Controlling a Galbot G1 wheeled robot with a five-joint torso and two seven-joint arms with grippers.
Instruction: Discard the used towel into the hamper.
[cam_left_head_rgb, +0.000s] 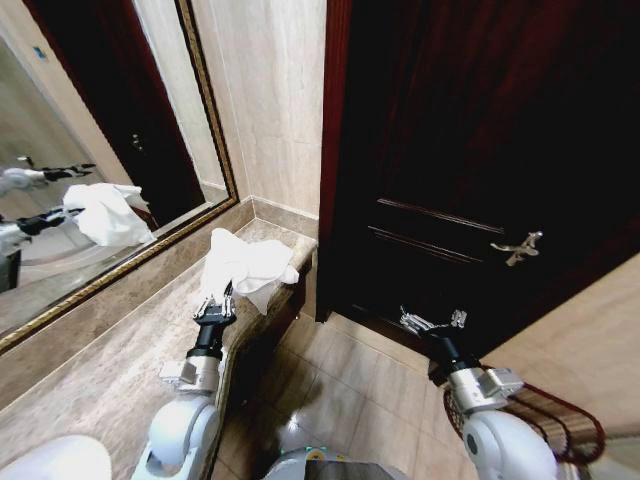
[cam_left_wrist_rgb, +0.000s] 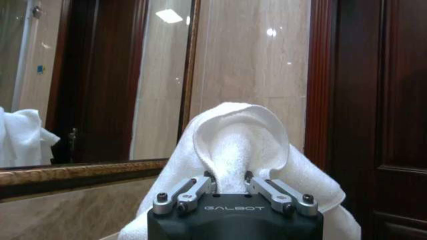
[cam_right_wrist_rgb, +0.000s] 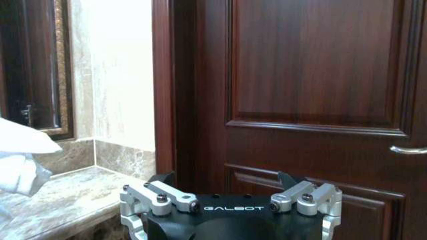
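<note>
1. The left gripper (cam_left_head_rgb: 224, 296) is raised over the marble counter (cam_left_head_rgb: 110, 350), close to the counter's front edge, and its fingers are pinched together on a fold of the white towel (cam_left_head_rgb: 245, 265).
2. In the left wrist view the towel (cam_left_wrist_rgb: 233, 150) rises in a peaked hump straight out of the left gripper (cam_left_wrist_rgb: 229, 176); the two fingers press in on the cloth from both sides, and the rest of the fabric drapes down around the gripper body.
3. The towel hangs mostly free of the counter, with its lower folds drooping near the counter's end by the wall corner.
4. The right gripper (cam_left_head_rgb: 432, 320) hangs over the tiled floor (cam_left_head_rgb: 340, 380) in front of the dark wooden door (cam_left_head_rgb: 480, 150), well apart from the towel; its fingers are spread wide and nothing is between them. In the right wrist view the right gripper (cam_right_wrist_rgb: 230, 180) faces the door panel.
5. The hamper (cam_left_head_rgb: 560, 425) stands low at the robot's right, partly hidden behind the right arm, its reddish-brown wire rings visible beside the wall.
6. The mirror (cam_left_head_rgb: 90, 150) above the counter reflects the towel and the arm.
</note>
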